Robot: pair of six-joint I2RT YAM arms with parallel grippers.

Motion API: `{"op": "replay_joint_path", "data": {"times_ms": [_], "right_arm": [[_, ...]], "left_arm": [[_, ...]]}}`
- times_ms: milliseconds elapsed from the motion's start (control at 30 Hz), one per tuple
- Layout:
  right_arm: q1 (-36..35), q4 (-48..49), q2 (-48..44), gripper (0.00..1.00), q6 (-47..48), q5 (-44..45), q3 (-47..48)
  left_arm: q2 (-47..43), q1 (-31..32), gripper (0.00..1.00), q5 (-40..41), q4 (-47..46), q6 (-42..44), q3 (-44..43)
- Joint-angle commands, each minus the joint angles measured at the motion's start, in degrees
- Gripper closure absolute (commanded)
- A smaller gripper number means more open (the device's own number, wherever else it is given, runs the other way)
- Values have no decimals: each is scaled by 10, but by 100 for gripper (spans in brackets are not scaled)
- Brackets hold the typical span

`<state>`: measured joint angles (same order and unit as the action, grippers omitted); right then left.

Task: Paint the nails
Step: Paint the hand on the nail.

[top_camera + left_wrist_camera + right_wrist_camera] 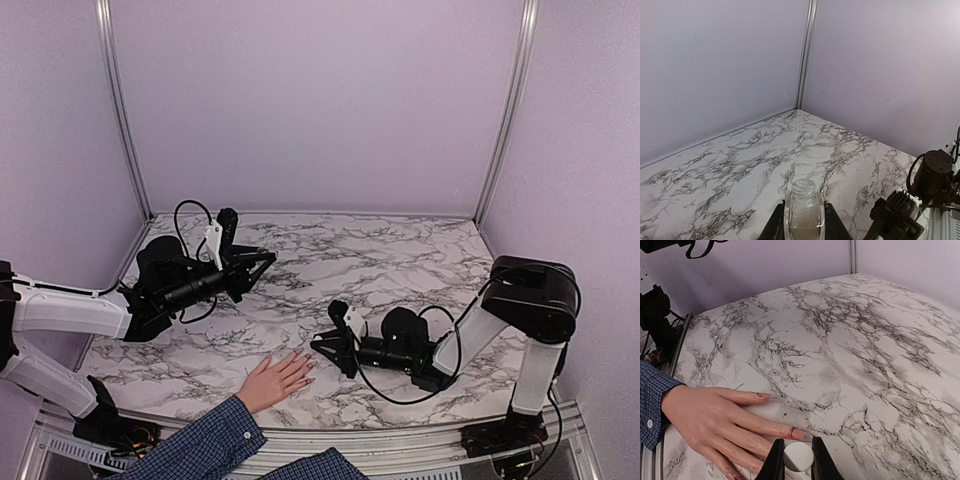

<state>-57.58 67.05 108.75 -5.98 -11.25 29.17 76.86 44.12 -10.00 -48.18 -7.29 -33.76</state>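
Marble-patterned table (400, 255), lilac walls (320, 100).
We find left gripper (804, 225) clamped on a clear bottle (803, 202), right gripper (798, 461) clamped on a white cap (798, 455).

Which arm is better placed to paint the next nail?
Right. The right gripper, shut on a white cap, is close to the nails; the left gripper holds a clear bottle far from the hand.
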Motion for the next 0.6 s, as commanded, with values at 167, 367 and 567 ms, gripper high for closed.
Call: {"op": "replay_joint_path", "data": {"times_ms": [167,367,567], "right_arm": [[-4,5,18,100,-7,-11,22],[-4,-3,22,100,-8,-7,25],[-4,-18,23,100,-9,9,27]], "left_arm": [[-6,-4,100,2,-27,3,2],[-6,-4,100,2,-26,4,2],[-7,-4,100,2,-26,4,2]]}}
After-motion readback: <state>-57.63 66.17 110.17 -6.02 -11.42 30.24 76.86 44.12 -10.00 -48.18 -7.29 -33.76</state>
